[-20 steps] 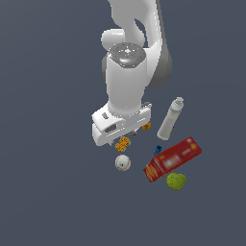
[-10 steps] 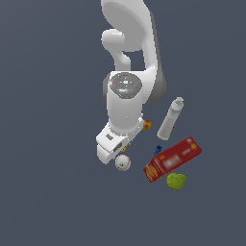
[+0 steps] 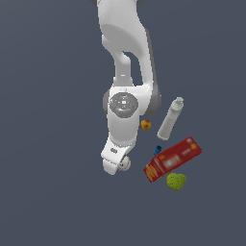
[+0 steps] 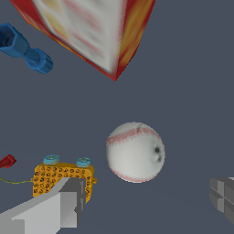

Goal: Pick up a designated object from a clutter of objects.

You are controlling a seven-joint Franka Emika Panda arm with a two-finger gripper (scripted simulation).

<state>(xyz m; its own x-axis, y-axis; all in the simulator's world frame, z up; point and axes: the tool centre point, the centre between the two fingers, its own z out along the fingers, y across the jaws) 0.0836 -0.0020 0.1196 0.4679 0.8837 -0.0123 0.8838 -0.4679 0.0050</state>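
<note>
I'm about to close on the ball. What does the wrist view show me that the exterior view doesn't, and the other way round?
Only the wrist view shows the yellow-orange block beside the baseball, the ball's red stitching, and both fingertips, apart, with the ball in line with the gap between them.

Only the exterior view shows the pale bottle, the yellow-green lumpy ball, the orange-red ball and the arm over the pile.

Both show the baseball, the red box and the small blue piece. In the exterior view the gripper covers part of the baseball.
</note>
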